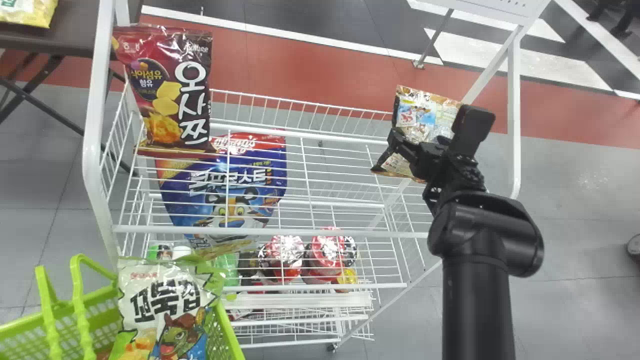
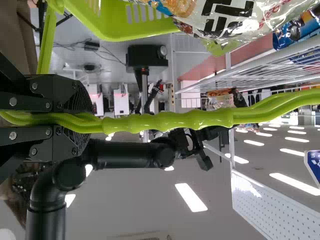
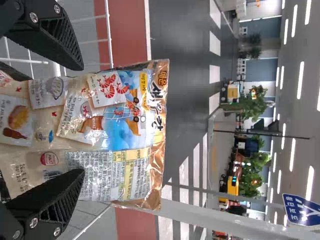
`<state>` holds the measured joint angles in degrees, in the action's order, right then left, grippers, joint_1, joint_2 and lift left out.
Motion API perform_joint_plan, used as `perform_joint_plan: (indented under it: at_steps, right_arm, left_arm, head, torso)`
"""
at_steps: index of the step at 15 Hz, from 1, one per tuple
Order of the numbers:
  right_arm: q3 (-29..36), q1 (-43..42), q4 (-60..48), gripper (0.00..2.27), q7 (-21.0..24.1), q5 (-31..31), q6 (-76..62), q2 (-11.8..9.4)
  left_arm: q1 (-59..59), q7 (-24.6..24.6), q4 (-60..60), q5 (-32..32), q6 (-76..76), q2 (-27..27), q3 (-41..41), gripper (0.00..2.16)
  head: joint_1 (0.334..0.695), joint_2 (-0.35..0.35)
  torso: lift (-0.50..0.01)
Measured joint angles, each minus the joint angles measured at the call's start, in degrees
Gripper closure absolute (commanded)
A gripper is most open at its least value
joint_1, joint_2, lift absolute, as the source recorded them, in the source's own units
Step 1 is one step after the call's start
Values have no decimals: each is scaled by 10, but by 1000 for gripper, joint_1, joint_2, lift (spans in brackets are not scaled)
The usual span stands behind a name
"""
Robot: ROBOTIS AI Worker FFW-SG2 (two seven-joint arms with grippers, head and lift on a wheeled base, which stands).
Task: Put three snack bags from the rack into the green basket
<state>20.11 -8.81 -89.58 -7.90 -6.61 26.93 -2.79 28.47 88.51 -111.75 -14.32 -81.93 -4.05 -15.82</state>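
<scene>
Now, your right gripper (image 1: 433, 135) has its fingers wide apart around a snack bag (image 3: 110, 125) at the rack's (image 1: 320, 233) right end, partly hiding it. Your left gripper (image 2: 82, 121) clasps the handles (image 2: 170, 121) of the green basket (image 1: 227, 332); the head view cuts off the basket and its white-topped bag (image 1: 162, 305).

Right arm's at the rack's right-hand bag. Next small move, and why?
I'd probably nudge the right gripper sideways to centre it on the snack bag before closing. Its fingers stand apart, one overlapping the bag's printed face, the other near its edge; closing now might catch it unevenly.
</scene>
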Motion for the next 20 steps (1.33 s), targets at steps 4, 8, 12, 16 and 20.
perform_joint_plan:
  at_steps: [4,8,12,16,20]
  right_arm:
    - [-11,-17,24,2240,1,-14,39,0]
    - [-14,3,3,2246,8,-4,62,2]
    - [-13,60,-96,2246,4,37,75,2]
    - [-30,174,-304,2246,-15,129,154,7]
    - [-54,280,-490,2246,-66,258,341,12]
  left_arm:
    - [1,0,0,-1,1,0,-2,2148]
    - [2,1,0,-2,1,-1,-4,2148]
    - [4,1,-1,-3,1,-1,-6,2148]
    - [3,-1,-2,-3,1,-1,-6,2148]
    - [0,-5,-4,-5,1,0,-3,2148]
  head:
    - [695,-350]
    - [695,-350]
    - [695,-350]
    - [695,-350]
    - [695,-257]
  torso:
    - [0]
    - [0]
    - [0]
    - [0]
    - [0]
